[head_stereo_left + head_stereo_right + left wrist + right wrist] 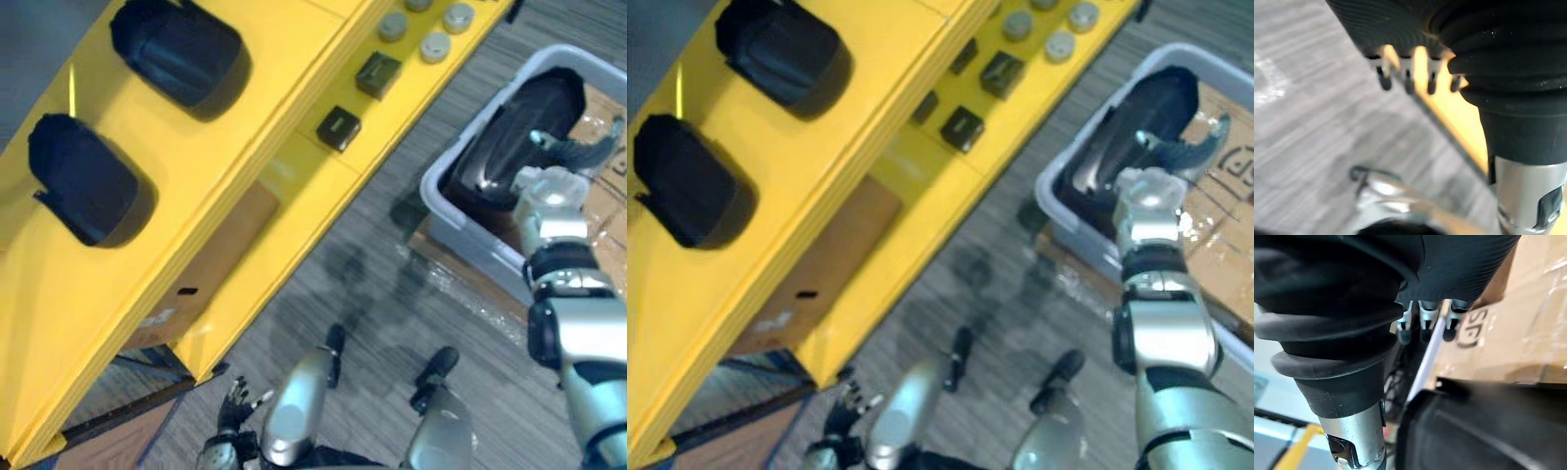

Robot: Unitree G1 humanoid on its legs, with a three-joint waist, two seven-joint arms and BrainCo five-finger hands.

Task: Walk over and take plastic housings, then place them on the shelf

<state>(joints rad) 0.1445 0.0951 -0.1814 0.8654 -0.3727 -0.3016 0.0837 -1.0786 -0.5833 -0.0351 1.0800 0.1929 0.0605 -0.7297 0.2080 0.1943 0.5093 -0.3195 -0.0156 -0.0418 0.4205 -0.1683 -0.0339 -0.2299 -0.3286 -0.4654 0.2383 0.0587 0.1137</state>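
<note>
Plastic housing (519,127): black, glossy, rounded shell; lay tilted inside grey bin (468,240), beside cardboard box (1225,245). Second housing (176,49) and third housing (83,176): black, rested apart on yellow shelf (265,127). Right hand (578,152): over the binned housing, fingers loosely extended, grasping nothing. Left hand (233,406): low beside shelf, fingers relaxed, empty.

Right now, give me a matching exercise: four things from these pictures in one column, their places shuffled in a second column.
1 pair of housings
2 grey bin
3 right hand
4 left hand

A low beside the yellow shelf
B over the bin's housing
C on top of that shelf
D apart from the shelf, to its right

Pairs: 1-C, 2-D, 3-B, 4-A
</note>
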